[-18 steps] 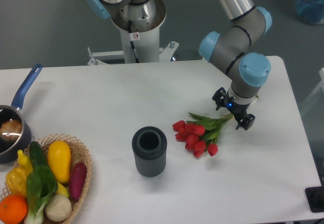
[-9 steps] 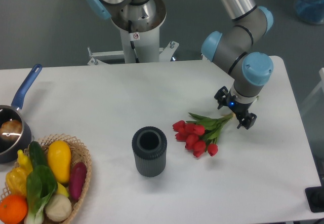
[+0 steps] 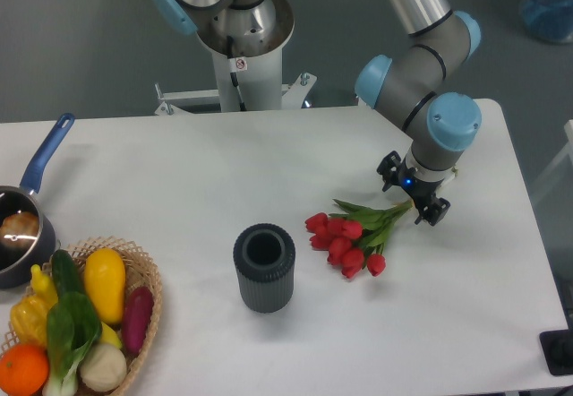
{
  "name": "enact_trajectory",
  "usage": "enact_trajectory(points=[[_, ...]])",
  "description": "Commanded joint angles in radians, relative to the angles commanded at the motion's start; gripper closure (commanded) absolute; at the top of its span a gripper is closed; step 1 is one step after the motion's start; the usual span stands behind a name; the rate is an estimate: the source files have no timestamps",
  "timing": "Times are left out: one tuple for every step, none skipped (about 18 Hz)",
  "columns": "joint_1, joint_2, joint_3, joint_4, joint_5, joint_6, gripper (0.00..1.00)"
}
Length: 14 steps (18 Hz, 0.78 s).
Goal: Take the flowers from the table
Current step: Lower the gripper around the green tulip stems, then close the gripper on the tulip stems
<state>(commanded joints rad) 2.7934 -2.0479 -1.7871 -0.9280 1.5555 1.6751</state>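
A single fixed camera looked down from high in front of the white counter (image 3: 179, 181), facing the arm's base at the far edge (no second view was given). It stood far enough back to take in nearly the whole counter.

Red tulip flowers (image 3: 349, 239) — flat on the white table (image 3: 179, 181) — stems toward the right.

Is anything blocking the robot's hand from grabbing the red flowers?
No, nothing visible is in the way. The hand sits right over the stem end of the flowers, which lie on the table. The dark vase stands off to the side.
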Motion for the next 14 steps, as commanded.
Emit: enact_trajectory(points=[[0.0, 0.0, 0.002, 0.0, 0.002, 0.002, 0.18], [0.0, 0.002, 0.005, 0.0, 0.003, 0.003, 0.18], [0.0, 0.002, 0.006, 0.0, 0.003, 0.003, 0.18], [0.0, 0.002, 0.008, 0.0, 0.005, 0.003, 0.19], [0.0, 0.002, 0.009, -0.002, 0.006, 0.003, 0.24], [0.0, 0.002, 0.011, -0.002, 0.006, 0.003, 0.27], [0.0, 0.002, 0.011, -0.002, 0.008, 0.003, 0.3], [0.0, 0.002, 0.011, -0.003, 0.011, 0.003, 0.31], [-0.002, 0.002, 0.008, -0.003, 0.011, 0.003, 0.32], [-0.003, 0.002, 0.005, -0.005, 0.014, 0.003, 0.32], [-0.003, 0.002, 0.005, -0.005, 0.018, 0.003, 0.34], [-0.003, 0.002, 0.003, -0.003, 0.021, 0.003, 0.34], [-0.002, 0.002, 0.003, -0.003, 0.021, 0.003, 0.36], [-0.003, 0.002, 0.002, -0.003, 0.021, 0.003, 0.37]])
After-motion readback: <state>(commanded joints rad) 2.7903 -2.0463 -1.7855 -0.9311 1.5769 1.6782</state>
